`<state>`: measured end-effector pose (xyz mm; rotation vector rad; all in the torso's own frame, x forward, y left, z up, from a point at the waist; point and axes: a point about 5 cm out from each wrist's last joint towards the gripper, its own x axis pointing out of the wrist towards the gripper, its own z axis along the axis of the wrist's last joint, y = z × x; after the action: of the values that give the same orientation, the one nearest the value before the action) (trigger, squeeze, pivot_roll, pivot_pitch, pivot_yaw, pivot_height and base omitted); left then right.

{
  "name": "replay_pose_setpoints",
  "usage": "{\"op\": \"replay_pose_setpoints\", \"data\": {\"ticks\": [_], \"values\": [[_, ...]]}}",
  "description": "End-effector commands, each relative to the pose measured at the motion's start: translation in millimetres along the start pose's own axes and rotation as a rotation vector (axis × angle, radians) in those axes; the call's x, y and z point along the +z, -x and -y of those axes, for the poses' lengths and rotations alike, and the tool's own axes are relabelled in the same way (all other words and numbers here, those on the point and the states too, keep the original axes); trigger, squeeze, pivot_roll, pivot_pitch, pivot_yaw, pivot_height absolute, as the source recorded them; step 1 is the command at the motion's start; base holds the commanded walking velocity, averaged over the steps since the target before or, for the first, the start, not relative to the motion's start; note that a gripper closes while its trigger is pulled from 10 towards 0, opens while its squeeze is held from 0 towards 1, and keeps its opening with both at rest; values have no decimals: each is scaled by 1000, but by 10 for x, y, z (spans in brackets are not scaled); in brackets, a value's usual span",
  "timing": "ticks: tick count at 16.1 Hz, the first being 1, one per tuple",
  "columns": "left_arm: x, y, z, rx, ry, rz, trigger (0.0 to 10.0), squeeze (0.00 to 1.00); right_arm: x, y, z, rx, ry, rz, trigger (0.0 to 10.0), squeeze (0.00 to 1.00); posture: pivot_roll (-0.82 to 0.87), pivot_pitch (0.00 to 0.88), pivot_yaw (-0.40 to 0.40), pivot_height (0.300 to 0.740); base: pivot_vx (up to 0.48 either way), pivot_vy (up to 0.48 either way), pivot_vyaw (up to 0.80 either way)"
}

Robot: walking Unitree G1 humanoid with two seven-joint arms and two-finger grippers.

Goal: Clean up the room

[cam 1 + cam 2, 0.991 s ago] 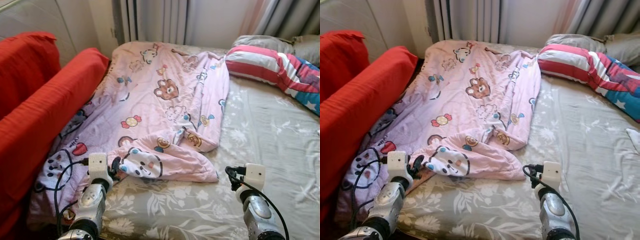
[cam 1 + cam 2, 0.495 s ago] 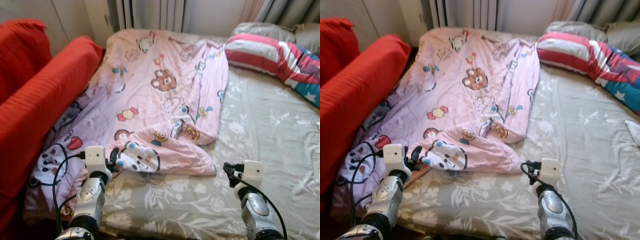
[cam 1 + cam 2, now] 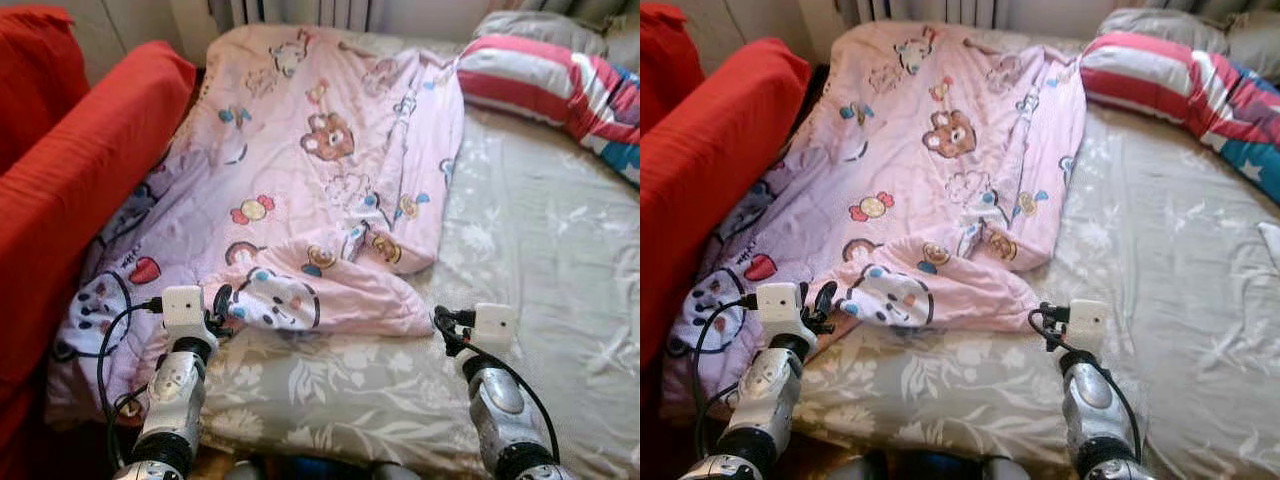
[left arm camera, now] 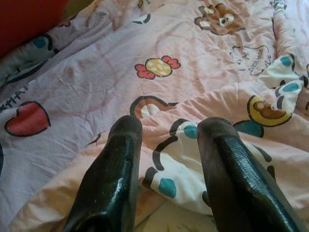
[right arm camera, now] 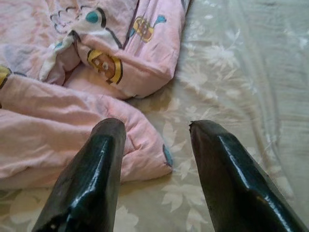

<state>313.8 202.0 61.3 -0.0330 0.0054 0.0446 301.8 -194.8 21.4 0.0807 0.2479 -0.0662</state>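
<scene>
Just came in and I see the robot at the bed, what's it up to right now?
The robot is facing a bed where a pink cartoon-print blanket lies rumpled. Its left gripper is open at the blanket's folded-over near edge, and its right gripper is open near the blanket's other near corner. Neither holds it yet. A striped pillow lies at the head, a red sofa alongside.

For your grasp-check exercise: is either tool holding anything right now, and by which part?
Nothing is held. Both tools are open: the left tool hovers at the pink blanket's folded edge, the right tool beside its corner.
</scene>
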Motion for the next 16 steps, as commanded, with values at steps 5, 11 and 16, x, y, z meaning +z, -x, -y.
{"op": "replay_pose_setpoints", "data": {"ticks": [5, 11, 16], "values": [[5, 26, -32, -8, -5, -17, 10000, 0, -108, 70, -47, -4, -22, -8, 10000, 0, 120, 310, -16, 697, 0, 0, 0], [61, 1, 47, -38, 0, -7, 10000, 0, -45, -19, -139, 18, -8, -47, 10000, 0, 136, 339, -16, 688, 0, 0, 0], [124, -52, 46, -40, -6, 4, 10000, 0, 76, -74, -122, 11, -10, -1, 10000, 0, 138, 313, -18, 663, 0, 0, 0]]}}
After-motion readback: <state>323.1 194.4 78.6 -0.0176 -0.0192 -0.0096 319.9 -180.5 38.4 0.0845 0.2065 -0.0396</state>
